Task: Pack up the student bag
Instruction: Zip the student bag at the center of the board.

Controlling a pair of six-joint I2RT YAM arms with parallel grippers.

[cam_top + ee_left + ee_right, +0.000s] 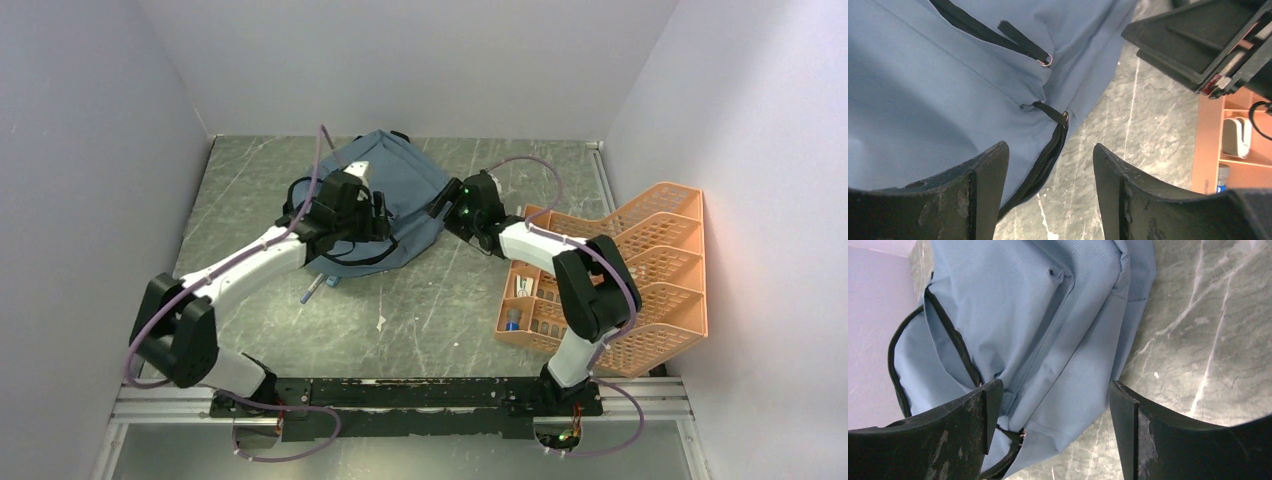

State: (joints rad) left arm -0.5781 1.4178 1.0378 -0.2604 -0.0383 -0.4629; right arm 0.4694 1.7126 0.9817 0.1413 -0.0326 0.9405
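From above, the student bag [400,185] lies flat at the far middle of the surface [440,310]. The left claw [378,216] is over its near edge and the right claw [445,206] is at its right edge. An orange mesh tray [650,270] stands well to the right.

In the left wrist view, the left claw is spread wide and grasps nothing. The bag's zipped corner and bare surface lie beneath the gap, and the right claw is close opposite.

In the right wrist view, the right claw is likewise spread wide and released, with the bag's fabric beneath the gap. Whether either finger touches the cloth cannot be told.
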